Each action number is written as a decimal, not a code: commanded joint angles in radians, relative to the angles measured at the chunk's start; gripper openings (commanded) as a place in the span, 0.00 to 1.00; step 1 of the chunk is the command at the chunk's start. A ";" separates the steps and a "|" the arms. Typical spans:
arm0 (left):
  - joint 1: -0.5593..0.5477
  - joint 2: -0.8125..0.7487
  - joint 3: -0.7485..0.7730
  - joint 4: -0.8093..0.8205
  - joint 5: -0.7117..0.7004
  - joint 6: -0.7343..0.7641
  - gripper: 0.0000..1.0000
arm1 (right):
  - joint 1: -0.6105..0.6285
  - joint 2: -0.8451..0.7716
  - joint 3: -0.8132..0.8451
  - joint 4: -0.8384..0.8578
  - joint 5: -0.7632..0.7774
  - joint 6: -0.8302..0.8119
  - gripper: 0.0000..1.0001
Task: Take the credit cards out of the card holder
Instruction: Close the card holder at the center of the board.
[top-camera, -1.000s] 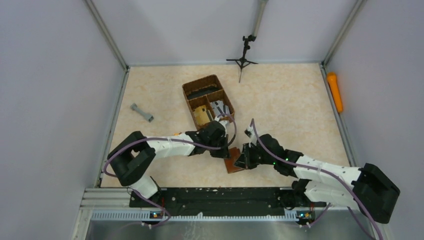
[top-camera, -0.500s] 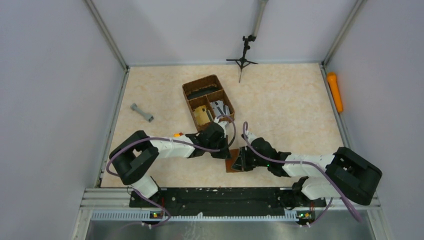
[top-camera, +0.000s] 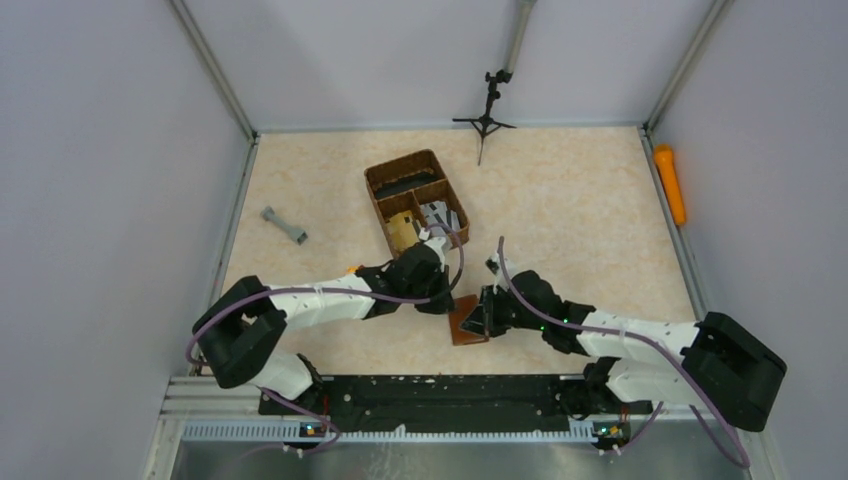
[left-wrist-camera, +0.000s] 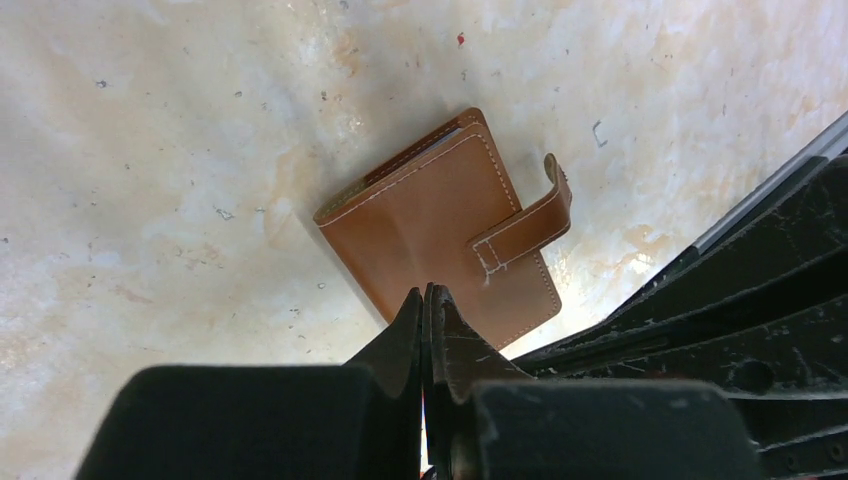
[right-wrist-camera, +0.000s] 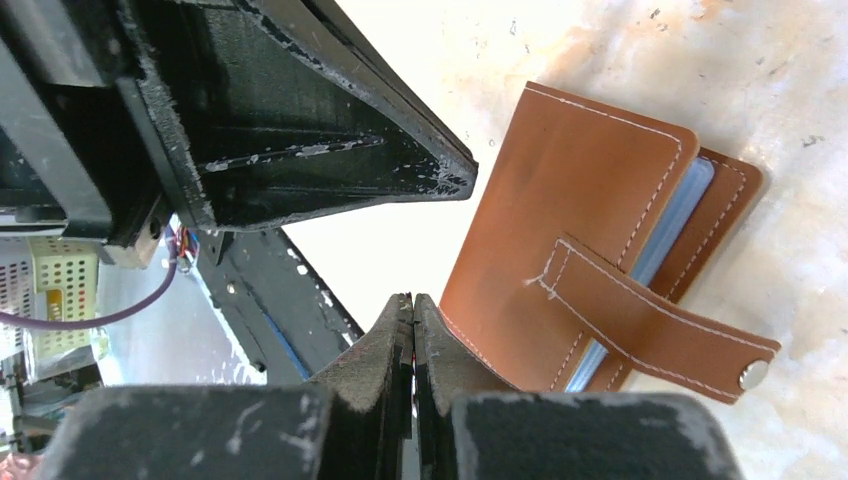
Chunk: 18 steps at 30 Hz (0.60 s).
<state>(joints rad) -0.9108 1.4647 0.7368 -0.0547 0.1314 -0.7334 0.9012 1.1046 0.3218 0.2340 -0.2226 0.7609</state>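
The card holder is a brown leather wallet lying folded on the table near the front edge, between both grippers. Its strap tab is unfastened and sticks up loose. In the right wrist view a grey-blue edge of the credit cards shows between the wallet's halves. My left gripper is shut and empty, its tips just above the wallet's near edge. My right gripper is shut and empty, its tips beside the wallet's folded corner.
A brown woven compartment basket stands behind the left gripper. A grey dumbbell-shaped piece lies at the left. An orange object lies by the right wall, and a black tripod stands at the back. The black front rail is close by.
Both arms have shifted slightly around the wallet; the left arm's elbow moved left and the right forearm swung. The wallet stays in place, and both grippers stay shut.
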 joint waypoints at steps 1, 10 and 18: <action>-0.002 0.021 0.013 0.010 -0.021 0.021 0.00 | 0.006 0.099 0.023 0.131 -0.058 0.023 0.00; -0.002 0.111 0.005 0.032 -0.019 0.011 0.00 | 0.005 0.264 0.013 0.141 -0.004 0.007 0.00; -0.001 -0.062 0.075 -0.170 -0.197 0.067 0.02 | 0.005 0.038 0.167 -0.131 0.105 -0.077 0.00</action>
<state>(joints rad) -0.9115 1.5223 0.7399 -0.0895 0.0853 -0.7158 0.9012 1.2861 0.3672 0.2562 -0.2276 0.7593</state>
